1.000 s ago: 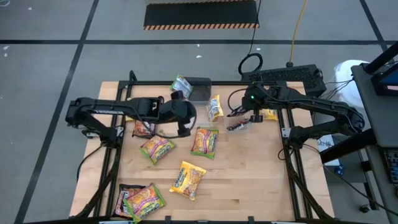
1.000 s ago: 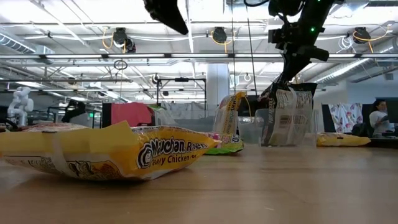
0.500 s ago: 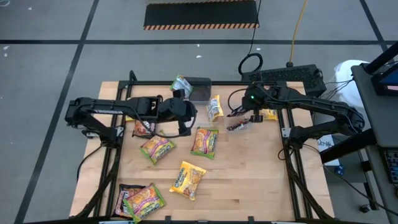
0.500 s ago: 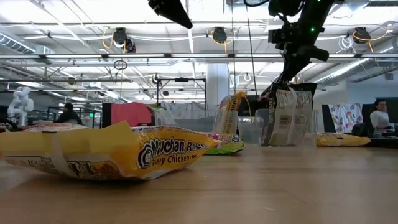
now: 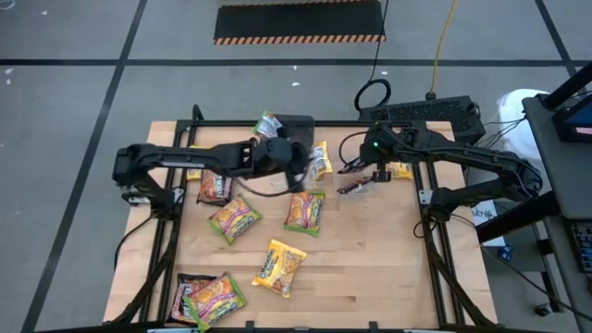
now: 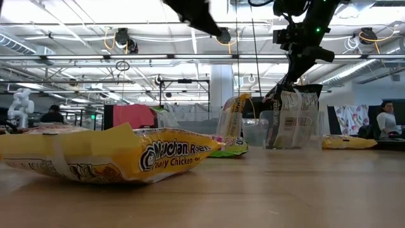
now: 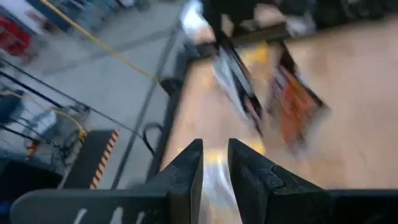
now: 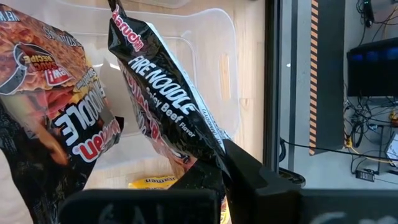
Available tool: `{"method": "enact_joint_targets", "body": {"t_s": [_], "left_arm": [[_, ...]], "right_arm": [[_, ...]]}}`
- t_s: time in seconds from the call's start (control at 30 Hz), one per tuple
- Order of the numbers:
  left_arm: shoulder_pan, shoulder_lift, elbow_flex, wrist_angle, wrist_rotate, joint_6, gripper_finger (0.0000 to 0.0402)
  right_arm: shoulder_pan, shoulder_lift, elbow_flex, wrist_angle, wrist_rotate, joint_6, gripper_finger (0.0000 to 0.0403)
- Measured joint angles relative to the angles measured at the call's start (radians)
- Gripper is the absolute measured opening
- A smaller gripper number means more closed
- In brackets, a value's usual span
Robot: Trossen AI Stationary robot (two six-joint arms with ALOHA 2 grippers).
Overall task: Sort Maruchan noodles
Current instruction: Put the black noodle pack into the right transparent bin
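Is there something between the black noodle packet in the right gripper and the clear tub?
Nothing visible. The right gripper is shut on the black packet, which hangs directly over the clear tub; another black packet lies inside.

A light wooden table carries scattered noodle packets. The landmark is the yellow packet lying near the middle front. Just behind it lie two green-edged packets. At the front left corner from it, a dark packet and another green-edged one overlap. Well behind it stands a dark grey box
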Motion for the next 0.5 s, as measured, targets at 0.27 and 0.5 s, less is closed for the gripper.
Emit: {"method": "enact_joint_targets", "body": {"t_s": [0.27,0.5], "left_arm": [[0.061,0.147,0.001,0.255,0.243,-0.091,0.0083],[0.066,0.260,0.000,0.343,0.290,-0.111,0.0083]], "right_arm": [[0.001,0.000,0.000,0.008,0.000,0.000,0.0000],[0.002,0.000,0.000,0.008,0.000,0.003,0.0000]]}}
